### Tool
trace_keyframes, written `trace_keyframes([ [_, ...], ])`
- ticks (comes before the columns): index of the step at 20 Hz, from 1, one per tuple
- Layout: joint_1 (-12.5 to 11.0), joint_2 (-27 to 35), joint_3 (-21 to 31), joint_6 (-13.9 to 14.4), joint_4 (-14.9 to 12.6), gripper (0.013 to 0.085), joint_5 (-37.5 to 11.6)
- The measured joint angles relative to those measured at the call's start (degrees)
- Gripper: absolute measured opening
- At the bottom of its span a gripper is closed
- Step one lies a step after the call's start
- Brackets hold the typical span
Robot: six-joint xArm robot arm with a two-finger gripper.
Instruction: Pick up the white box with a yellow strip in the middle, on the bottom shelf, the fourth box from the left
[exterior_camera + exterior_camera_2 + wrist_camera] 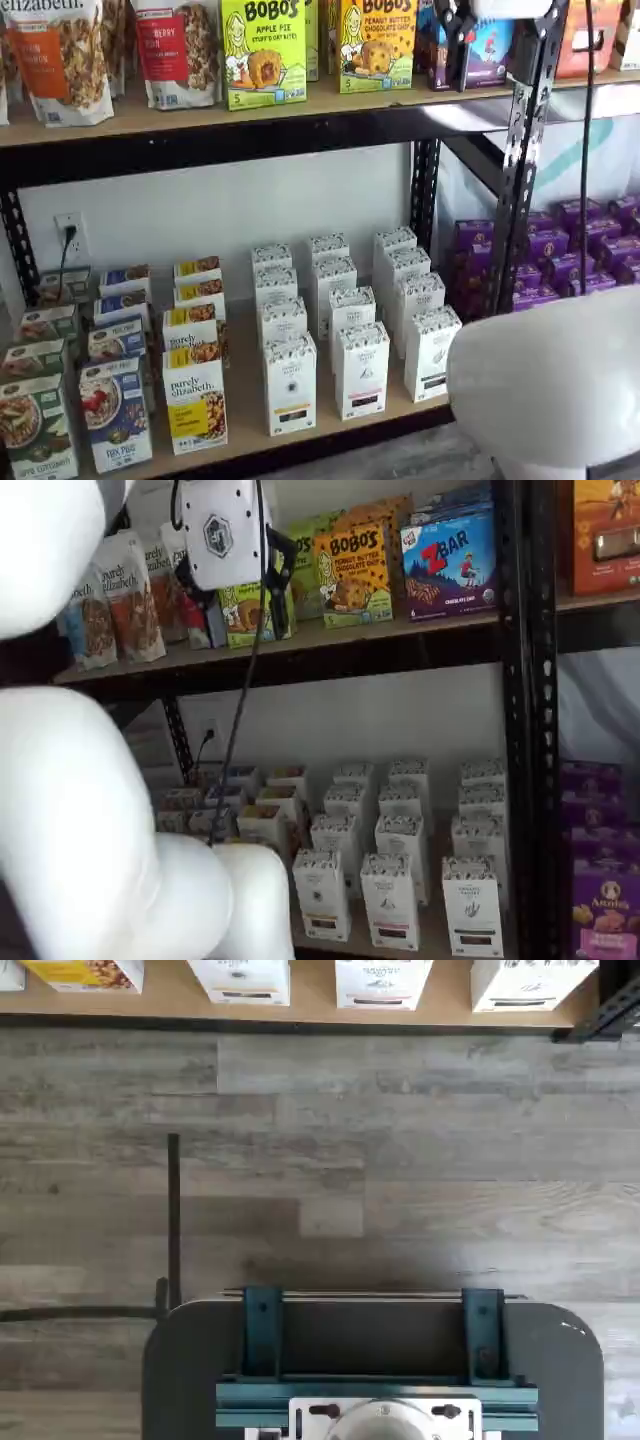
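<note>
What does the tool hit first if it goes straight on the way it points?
Probably the bare plank floor, just short of the bottom shelf. The tool hangs fingers-down up by the upper shelf, but depth is unclear.

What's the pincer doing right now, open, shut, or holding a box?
Pincer: up by the top shelf, holding nothing; its black fingers are open.

A green box (263,52) reads "BOBO'S APPLE PIE"; a blue box (450,560) reads "ZBAR".
</note>
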Motion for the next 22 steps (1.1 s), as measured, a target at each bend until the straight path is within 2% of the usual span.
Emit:
trace_keyframes([
  [1, -1.1, 0.3, -0.3, -0.5, 1.2, 0.085, 0.6],
  [2, -4.2, 1.1, -0.9, -1.8, 4.6, 0.085, 2.1],
  [3, -5.1, 1.2, -0.9, -2.3, 5.7, 0.085, 2.4],
  [7, -5.4, 1.0, -0.5, -2.6, 6.1, 0.085, 2.0],
  [10, -4.7, 0.7, 0.4, -2.4, 5.5, 0.085, 0.8],
  [15, -2.0, 0.4, 3.5, -0.7, 3.8, 0.085, -2.7],
  [19, 1.8, 0.0, 7.7, 2.0, 1.6, 0.085, -7.3],
  [22, 3.0, -0.8, 11.6, 3.0, 1.6, 0.085, -11.8],
])
